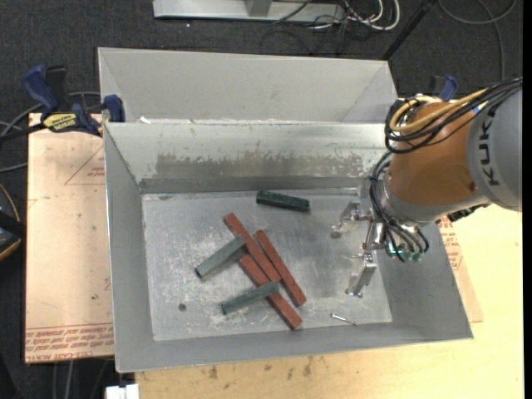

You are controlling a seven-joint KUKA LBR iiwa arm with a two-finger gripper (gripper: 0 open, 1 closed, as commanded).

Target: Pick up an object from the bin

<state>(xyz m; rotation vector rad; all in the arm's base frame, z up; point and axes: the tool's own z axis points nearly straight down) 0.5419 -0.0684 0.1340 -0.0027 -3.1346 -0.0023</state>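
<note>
My gripper (353, 254) hangs over the right part of the bin floor, open, with nothing between its fingers. One fingertip (342, 224) points toward the back, the other (360, 284) toward the front. To its left, about a finger's length away, lie three long red bars (281, 268) side by side, running diagonally. A small thin metal pin (342, 318) lies on the floor just in front of the gripper. A short dark green block (283, 201) rests near the back wall, left of the gripper.
Two grey-green bars lie against the red ones: one (220, 258) on their left, one (249, 298) across their front end. A tiny dark speck (182, 307) sits at front left. The arm with its orange cover and cables looms over the bin's right wall.
</note>
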